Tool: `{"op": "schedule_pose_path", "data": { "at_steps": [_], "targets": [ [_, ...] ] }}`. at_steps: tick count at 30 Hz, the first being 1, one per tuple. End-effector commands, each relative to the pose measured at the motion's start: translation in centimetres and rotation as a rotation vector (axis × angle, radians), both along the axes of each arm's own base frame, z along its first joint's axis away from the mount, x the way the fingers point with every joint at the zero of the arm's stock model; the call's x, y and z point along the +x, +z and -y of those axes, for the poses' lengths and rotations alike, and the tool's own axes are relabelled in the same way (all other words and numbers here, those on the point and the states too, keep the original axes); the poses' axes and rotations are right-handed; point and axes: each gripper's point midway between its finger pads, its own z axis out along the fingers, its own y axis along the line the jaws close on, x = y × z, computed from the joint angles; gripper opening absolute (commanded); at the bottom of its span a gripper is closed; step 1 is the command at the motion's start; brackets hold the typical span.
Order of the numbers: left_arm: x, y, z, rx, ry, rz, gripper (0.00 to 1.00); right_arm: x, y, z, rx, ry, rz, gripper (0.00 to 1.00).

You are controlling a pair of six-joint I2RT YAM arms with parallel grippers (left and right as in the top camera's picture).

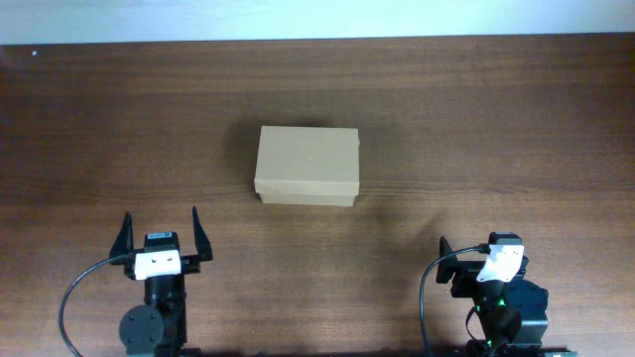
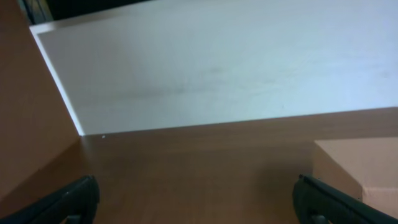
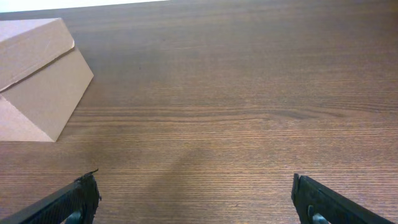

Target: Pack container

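The container [image 1: 307, 165] is a plain tan cardboard box with its lid shut, lying in the middle of the wooden table. It also shows at the right edge of the left wrist view [image 2: 367, 168] and at the upper left of the right wrist view [image 3: 37, 78]. My left gripper [image 1: 160, 234] is open and empty near the front edge, left of and nearer than the box; its fingertips show in the left wrist view [image 2: 199, 199]. My right gripper [image 1: 476, 260] is open and empty at the front right; its fingers show in the right wrist view [image 3: 196, 199].
The dark wooden table [image 1: 496, 129] ends at a white wall or floor strip along the far edge [image 1: 317, 20]. Black cables loop beside each arm base at the front edge.
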Motion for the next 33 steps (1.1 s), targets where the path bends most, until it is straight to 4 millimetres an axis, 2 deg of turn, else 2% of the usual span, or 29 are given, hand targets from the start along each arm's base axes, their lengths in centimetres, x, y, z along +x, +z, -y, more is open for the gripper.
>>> {"op": "schedule_pose_path", "data": {
  "at_steps": [1,4,9,12,33],
  "targets": [
    [0.3,-2.7,0.3,0.008,-0.018,-0.046,1.0,0.0,-0.1,0.4,-0.001,-0.021,0.003,0.99],
    [0.3,-4.3,0.5,0.007,-0.024,-0.112,1.0,0.0,-0.1,0.4,-0.001,-0.021,0.003,0.99],
    [0.2,-4.7,0.5,0.006,-0.025,-0.127,1.0,0.0,-0.1,0.4,-0.001,-0.021,0.003,0.99],
    [0.1,-5.8,0.5,0.005,-0.025,-0.171,1.0,0.0,-0.1,0.4,-0.001,-0.021,0.003,0.99],
    [0.1,-5.8,0.5,0.005,-0.025,-0.174,1.0,0.0,-0.1,0.4,-0.001,-0.021,0.003,0.99]
  ]
}}
